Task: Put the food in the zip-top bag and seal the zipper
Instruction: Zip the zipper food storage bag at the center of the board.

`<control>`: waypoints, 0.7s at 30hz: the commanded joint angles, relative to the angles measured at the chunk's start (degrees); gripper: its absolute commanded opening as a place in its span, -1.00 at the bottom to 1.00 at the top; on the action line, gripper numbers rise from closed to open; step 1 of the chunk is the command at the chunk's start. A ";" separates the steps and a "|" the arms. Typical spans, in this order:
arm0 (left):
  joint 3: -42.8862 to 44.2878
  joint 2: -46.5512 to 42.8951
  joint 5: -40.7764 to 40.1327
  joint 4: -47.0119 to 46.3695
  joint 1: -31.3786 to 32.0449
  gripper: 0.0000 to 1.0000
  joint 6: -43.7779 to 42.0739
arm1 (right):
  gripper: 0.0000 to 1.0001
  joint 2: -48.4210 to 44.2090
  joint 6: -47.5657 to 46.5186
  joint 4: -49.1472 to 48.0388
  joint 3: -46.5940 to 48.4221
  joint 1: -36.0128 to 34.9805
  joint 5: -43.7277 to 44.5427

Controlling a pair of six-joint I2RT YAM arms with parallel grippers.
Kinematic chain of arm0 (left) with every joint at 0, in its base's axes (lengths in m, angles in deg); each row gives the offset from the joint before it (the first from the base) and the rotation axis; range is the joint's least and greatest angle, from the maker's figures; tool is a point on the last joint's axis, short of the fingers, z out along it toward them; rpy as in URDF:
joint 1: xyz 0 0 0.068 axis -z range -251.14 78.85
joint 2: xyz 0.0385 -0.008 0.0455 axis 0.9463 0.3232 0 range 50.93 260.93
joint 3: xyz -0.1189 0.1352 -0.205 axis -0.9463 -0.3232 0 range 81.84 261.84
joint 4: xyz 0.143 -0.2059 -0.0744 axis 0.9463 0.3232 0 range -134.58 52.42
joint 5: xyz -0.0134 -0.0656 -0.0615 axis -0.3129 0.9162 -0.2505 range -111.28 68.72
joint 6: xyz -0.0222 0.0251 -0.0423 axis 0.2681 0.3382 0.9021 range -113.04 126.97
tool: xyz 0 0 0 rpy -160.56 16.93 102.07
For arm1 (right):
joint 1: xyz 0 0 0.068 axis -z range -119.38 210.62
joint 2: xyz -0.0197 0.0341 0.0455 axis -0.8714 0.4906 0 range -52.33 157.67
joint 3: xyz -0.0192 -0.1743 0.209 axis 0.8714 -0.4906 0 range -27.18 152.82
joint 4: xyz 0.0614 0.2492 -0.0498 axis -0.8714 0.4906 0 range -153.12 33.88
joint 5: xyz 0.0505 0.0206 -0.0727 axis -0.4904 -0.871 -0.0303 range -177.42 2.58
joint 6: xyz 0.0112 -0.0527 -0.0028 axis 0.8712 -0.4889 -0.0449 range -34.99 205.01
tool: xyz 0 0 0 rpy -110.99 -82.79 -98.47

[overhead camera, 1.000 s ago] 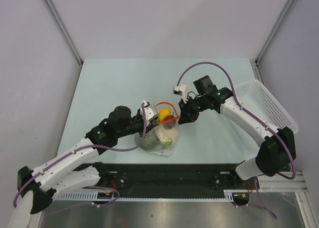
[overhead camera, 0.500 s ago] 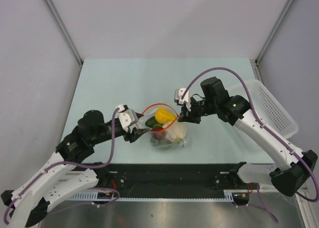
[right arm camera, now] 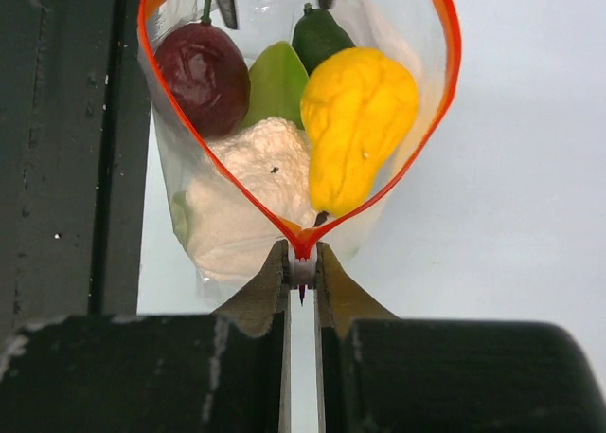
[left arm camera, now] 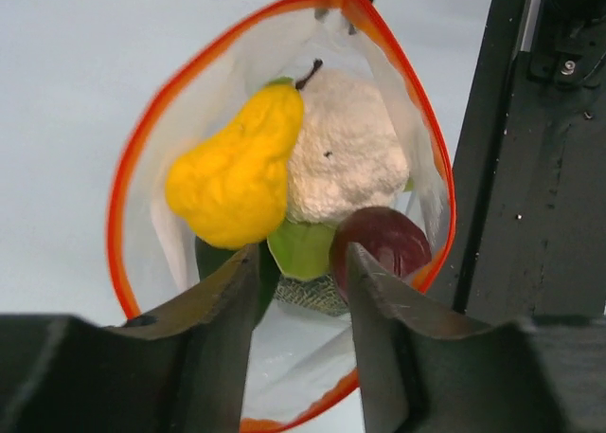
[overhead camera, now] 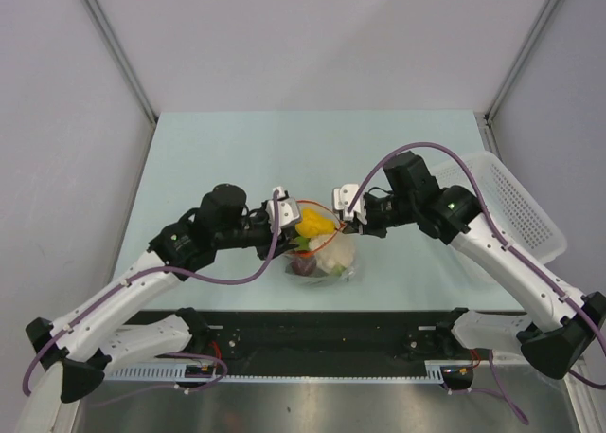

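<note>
**A:** Where is the clear, crinkly zip-top bag point(overhead camera: 327, 261) found?

**B:** In the middle of the table point(overhead camera: 208, 149), with the lumpy food point(right arm camera: 358, 120) packed inside.

**A:** How is it held?

**B:** The zipper point(left arm camera: 123, 187), a thin orange loop stretched from 9 to 3 o'clock, is pinched tight at 3 o'clock by the right gripper point(right arm camera: 301, 262). At 9 o'clock the left gripper point(left arm camera: 301, 261) is seen half open, nothing gripped, the strip's end in its gap.
</note>
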 commanded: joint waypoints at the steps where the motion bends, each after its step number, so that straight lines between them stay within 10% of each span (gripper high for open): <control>1: 5.99 2.79 2.11 -2.33 -1.22 0.02 -2.67 | -1.00 -2.38 -3.93 -0.88 0.53 -0.38 -0.36; 8: 8.18 3.14 3.37 -3.83 -1.75 0.44 -4.16 | -1.00 -3.52 -5.42 -0.09 0.53 -0.55 -0.19; 12: 10.30 6.57 4.04 -1.89 -1.75 0.09 -10.13 | -1.00 -3.96 -5.69 -0.35 0.53 -0.81 0.08; 21: 9.51 10.79 6.96 0.48 -1.40 0.10 -19.28 | -1.00 -3.70 -5.43 -0.97 0.53 -1.52 0.43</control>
